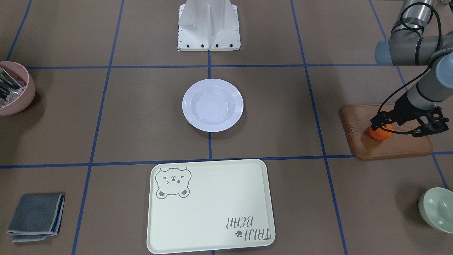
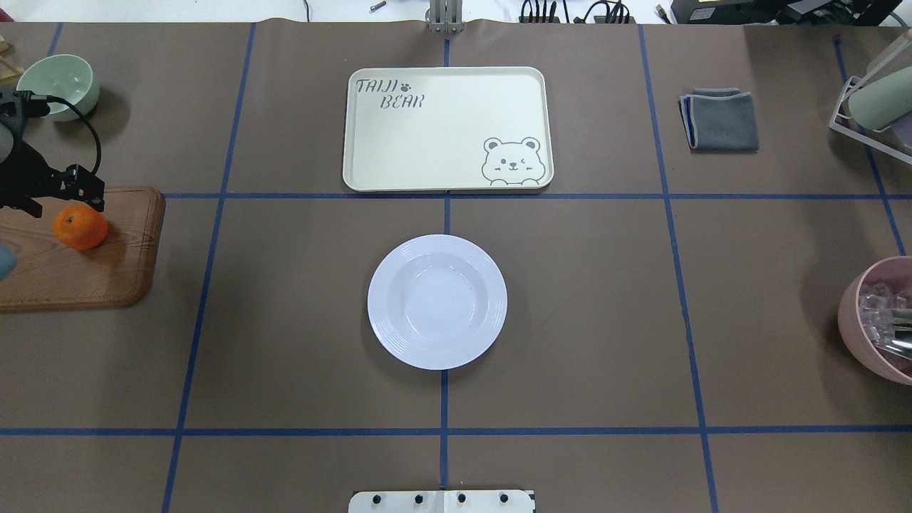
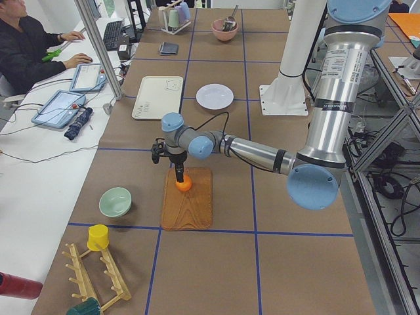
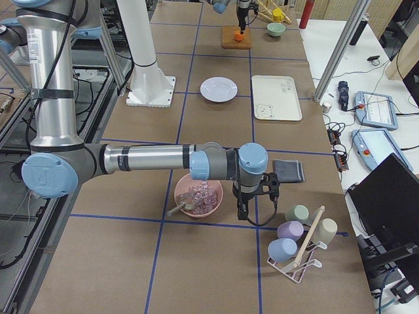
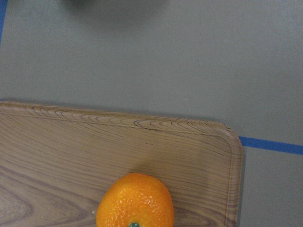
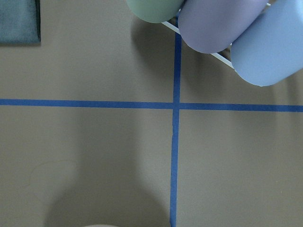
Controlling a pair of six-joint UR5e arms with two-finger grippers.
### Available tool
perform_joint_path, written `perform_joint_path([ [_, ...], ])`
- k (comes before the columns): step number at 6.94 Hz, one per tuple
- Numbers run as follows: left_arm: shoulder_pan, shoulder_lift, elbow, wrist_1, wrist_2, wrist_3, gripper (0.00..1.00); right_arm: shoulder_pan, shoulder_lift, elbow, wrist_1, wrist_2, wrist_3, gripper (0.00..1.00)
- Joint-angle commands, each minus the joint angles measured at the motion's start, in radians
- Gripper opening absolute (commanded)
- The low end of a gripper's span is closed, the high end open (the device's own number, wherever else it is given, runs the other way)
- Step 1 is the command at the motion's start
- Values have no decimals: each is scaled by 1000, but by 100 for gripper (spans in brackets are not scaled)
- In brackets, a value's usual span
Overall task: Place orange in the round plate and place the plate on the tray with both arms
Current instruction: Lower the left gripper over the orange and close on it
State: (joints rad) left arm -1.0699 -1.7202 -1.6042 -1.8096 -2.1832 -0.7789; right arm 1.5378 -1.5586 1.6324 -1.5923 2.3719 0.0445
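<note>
The orange [image 1: 380, 133] rests on a brown wooden board [image 1: 389, 147] at the table's left end, also seen in the overhead view [image 2: 80, 226] and low in the left wrist view [image 5: 135, 201]. My left gripper [image 1: 381, 123] hangs right over its top, open, with fingers spread about the fruit's width. The round plate [image 2: 437, 301] lies empty at the table's centre. The tray [image 2: 442, 135] lies empty beyond it, on the far side from the robot. My right gripper [image 4: 243, 210] shows only in the exterior right view, between a pink bowl and a cup rack. It is open.
A pale green bowl [image 2: 57, 84] stands beyond the board. At the right end are a pink bowl [image 2: 873, 320] with clear pieces and a utensil, a folded grey cloth [image 2: 719, 120], and a rack of cups [image 4: 301, 239]. A person [image 3: 26, 46] sits at a side desk.
</note>
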Motion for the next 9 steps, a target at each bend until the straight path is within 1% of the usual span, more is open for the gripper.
perform_joint_path([
  [1,1,1,65,-77,-3,1,99,-1,0,-2,0,0,0,100],
  [4,1,1,78,-86,-3,-2,99,-1,0,-3,0,0,-2,100],
  [9,50,1,102,-88,-3,0,98,-4,0,-3,-2,1,-2,100],
])
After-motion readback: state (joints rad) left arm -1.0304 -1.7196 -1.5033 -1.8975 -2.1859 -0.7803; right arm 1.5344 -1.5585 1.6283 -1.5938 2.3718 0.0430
